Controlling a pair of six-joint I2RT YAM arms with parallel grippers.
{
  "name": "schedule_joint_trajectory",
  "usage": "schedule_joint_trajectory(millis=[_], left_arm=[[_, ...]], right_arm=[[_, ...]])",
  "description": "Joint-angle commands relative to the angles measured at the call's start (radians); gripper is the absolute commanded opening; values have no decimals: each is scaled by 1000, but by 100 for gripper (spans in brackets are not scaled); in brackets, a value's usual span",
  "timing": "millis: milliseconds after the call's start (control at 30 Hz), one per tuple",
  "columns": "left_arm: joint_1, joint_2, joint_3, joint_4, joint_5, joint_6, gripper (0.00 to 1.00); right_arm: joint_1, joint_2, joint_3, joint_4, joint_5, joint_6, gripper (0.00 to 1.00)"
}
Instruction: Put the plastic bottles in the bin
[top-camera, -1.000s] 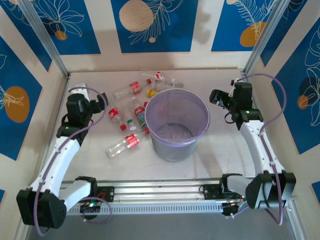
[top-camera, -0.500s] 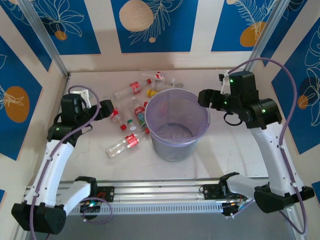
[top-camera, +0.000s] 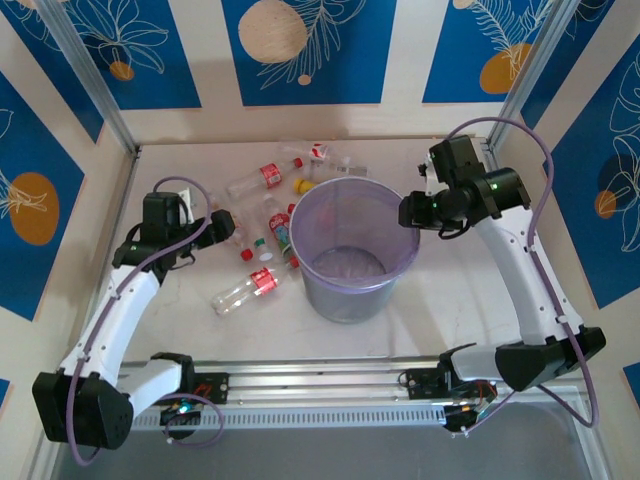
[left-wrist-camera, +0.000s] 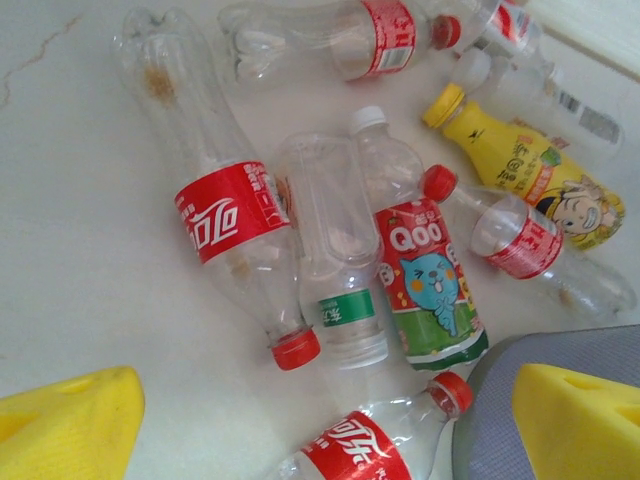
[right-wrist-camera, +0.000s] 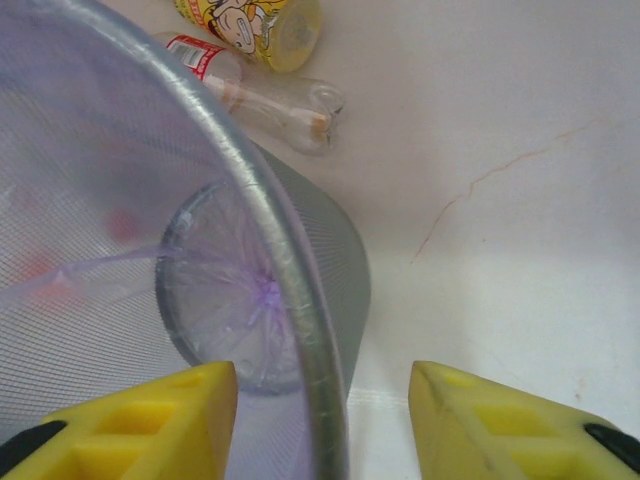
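Several plastic bottles (top-camera: 262, 224) lie in a loose heap left of and behind the bin (top-camera: 345, 298), a wide lavender-grey bucket. My left gripper (top-camera: 226, 224) hovers open over the heap. Below its yellow fingers (left-wrist-camera: 70, 422) lie a red-labelled cola bottle (left-wrist-camera: 225, 212), a green-labelled clear one (left-wrist-camera: 335, 275), a Qoo bottle (left-wrist-camera: 428, 282), a yellow bottle (left-wrist-camera: 525, 165) and a red-capped one (left-wrist-camera: 365, 445) beside the bin's wall (left-wrist-camera: 490, 405). My right gripper (top-camera: 411, 212) is closing astride the bin's right rim (right-wrist-camera: 262, 205), one finger (right-wrist-camera: 130, 425) inside, the other outside.
One more red-labelled bottle (top-camera: 245, 291) lies alone in front of the heap. Two others (top-camera: 257, 178) rest near the back wall. Panel walls close the table on three sides. Bare tabletop (top-camera: 455, 290) lies right of the bin.
My left gripper has moved right and nearer, over the bottle heap. My right arm has swung left and brought its gripper to the bin's right rim.
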Motion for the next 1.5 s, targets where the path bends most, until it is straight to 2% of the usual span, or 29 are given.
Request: schedule_joint_trajectory(millis=[0, 100, 200, 267, 467, 600, 733, 800, 900, 1067, 1200, 1333, 1400, 1467], left_arm=[[-24, 22, 4, -11, -46, 19, 94], [-42, 41, 8, -20, -73, 29, 94], [-58, 56, 16, -24, -88, 36, 94], [-66, 65, 22, -30, -99, 38, 95], [-92, 93, 49, -53, -134, 52, 95], [-118, 128, 80, -72, -136, 76, 95], [-145, 157, 104, -100, -129, 119, 95], [-161, 170, 116, -132, -119, 151, 95], [-188, 193, 120, -189, -116, 187, 95], [-235, 228, 86, -243, -113, 203, 98], [-261, 252, 49, -240, -89, 183, 100], [-297, 302, 44, -270, -132, 198, 100], [-311, 330, 40, -274, -139, 203, 100], [-326, 357, 39, -274, -151, 205, 100]], right_arm=[[-10, 27, -9, -19, -34, -29, 42], [-15, 50, -10, -14, -27, -44, 38], [-22, 63, -5, -9, -19, -57, 28], [-34, 65, 3, -10, -15, -62, 26], [-54, 55, 37, -5, 26, -105, 9], [-78, 66, 76, -21, 57, -135, 2], [-133, 71, 102, -6, 66, -162, 1], [-199, 81, 121, -3, 52, -168, 0], [-286, 99, 130, 25, -2, -174, 0], [-354, 150, 135, 88, -96, -170, 0], [-372, 180, 137, 128, -166, -158, 0], [-367, 198, 135, 132, -207, -161, 0], [-357, 194, 130, 137, -224, -159, 3], [-353, 190, 124, 136, -244, -157, 13]])
